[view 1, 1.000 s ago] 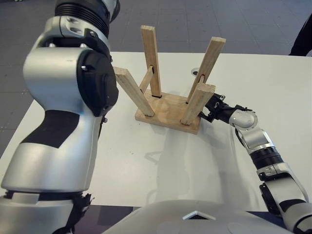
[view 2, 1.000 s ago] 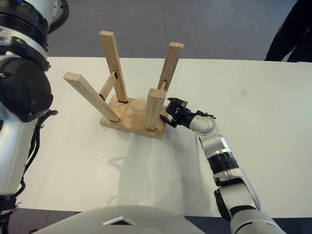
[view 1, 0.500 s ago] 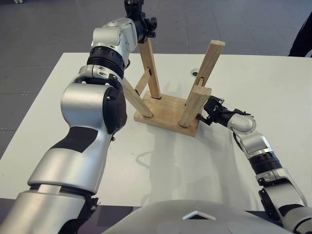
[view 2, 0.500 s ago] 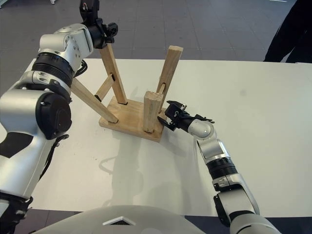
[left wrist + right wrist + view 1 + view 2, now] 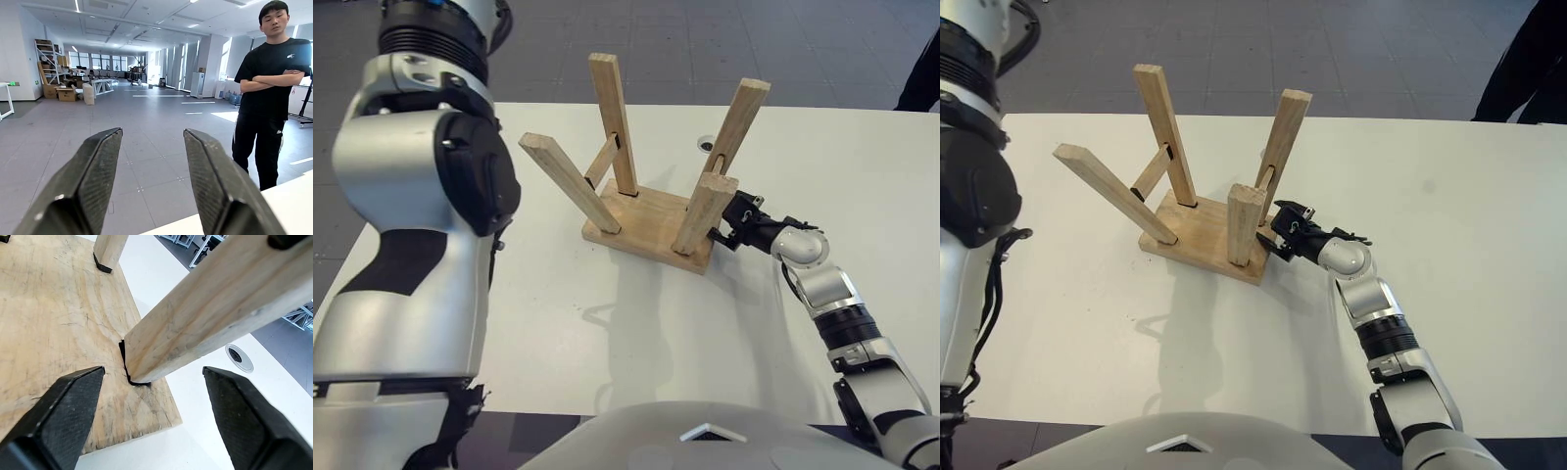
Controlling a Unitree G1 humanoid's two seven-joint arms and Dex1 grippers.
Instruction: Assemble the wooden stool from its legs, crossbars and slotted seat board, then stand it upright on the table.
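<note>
The stool lies upside down on the white table [image 5: 607, 333], its slotted seat board [image 5: 641, 223] flat and four legs pointing up. The far-left leg [image 5: 612, 122] and the near-left leg [image 5: 570, 184] are joined by a crossbar [image 5: 603, 162]. The far-right leg [image 5: 736, 119] and the near-right leg [image 5: 703, 213] lean outward. My right gripper [image 5: 734, 221] is open at the board's right edge, its fingers [image 5: 63, 406] either side of the foot of one right-hand leg [image 5: 205, 318]. My left gripper [image 5: 152, 134] is open, held high and pointing into the room, with nothing between its fingers.
A round cable grommet [image 5: 705, 145] is set in the table behind the stool. The raised left arm [image 5: 421, 196] fills the left side. The table's front edge [image 5: 548, 411] is close, with bare surface to the right [image 5: 862, 166].
Half a second ago the left gripper was at the top of the far-left leg; it has since lifted away. The near-left leg leans a little further outward. The right gripper has barely moved.
</note>
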